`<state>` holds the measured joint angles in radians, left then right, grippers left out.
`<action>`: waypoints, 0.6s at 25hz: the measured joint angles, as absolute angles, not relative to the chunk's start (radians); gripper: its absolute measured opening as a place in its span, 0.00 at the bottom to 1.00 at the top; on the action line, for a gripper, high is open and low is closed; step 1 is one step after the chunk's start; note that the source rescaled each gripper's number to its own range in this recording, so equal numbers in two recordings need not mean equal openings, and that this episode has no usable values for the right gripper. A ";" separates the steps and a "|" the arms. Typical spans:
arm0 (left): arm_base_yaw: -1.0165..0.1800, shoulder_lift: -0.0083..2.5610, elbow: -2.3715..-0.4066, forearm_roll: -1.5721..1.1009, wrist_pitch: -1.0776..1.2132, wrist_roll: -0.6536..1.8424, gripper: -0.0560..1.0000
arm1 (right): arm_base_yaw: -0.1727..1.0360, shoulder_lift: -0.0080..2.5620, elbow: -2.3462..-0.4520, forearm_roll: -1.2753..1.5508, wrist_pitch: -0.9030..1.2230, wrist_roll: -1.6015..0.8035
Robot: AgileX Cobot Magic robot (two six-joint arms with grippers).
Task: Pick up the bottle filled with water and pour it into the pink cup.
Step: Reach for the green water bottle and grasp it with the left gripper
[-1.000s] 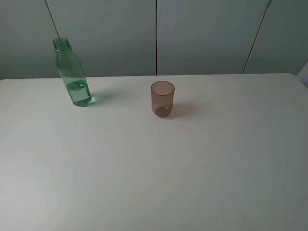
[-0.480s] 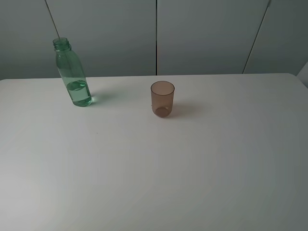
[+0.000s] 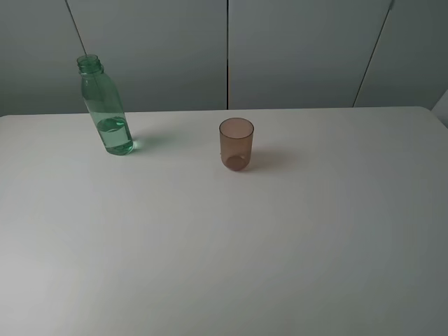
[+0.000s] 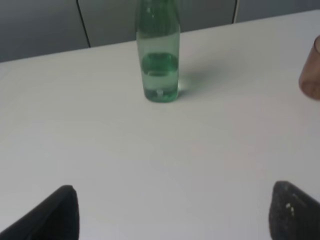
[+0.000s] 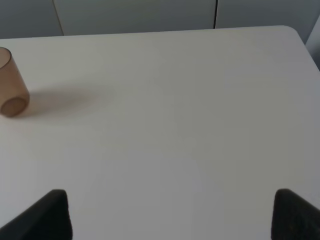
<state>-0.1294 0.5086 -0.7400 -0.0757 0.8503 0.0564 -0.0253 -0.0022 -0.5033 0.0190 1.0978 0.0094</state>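
Note:
The green see-through bottle (image 3: 105,106) stands upright and uncapped at the back left of the white table, with clear water (image 3: 116,135) in its lower part. It also shows in the left wrist view (image 4: 159,55). The brownish-pink cup (image 3: 236,143) stands upright near the table's middle back; it also shows at the edge of the right wrist view (image 5: 11,90) and of the left wrist view (image 4: 311,75). Neither arm shows in the exterior high view. My left gripper (image 4: 172,215) is open, well short of the bottle. My right gripper (image 5: 170,217) is open and empty.
The white table (image 3: 224,245) has a rounded back right corner (image 3: 427,112). Grey wall panels (image 3: 294,49) stand right behind its back edge.

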 joint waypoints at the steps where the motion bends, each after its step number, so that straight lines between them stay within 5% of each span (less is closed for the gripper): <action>1: -0.129 0.570 -0.744 -0.097 0.787 0.071 0.88 | -0.025 -0.002 -0.503 0.019 1.098 0.009; 15: -0.129 1.182 -0.646 -0.182 0.032 0.217 0.88 | -0.025 -0.002 -0.503 0.019 1.098 0.009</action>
<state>-0.1294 1.1817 -0.6458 -0.1823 0.0324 0.2170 -0.0253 -0.0022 -0.5033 0.0190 1.0978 0.0094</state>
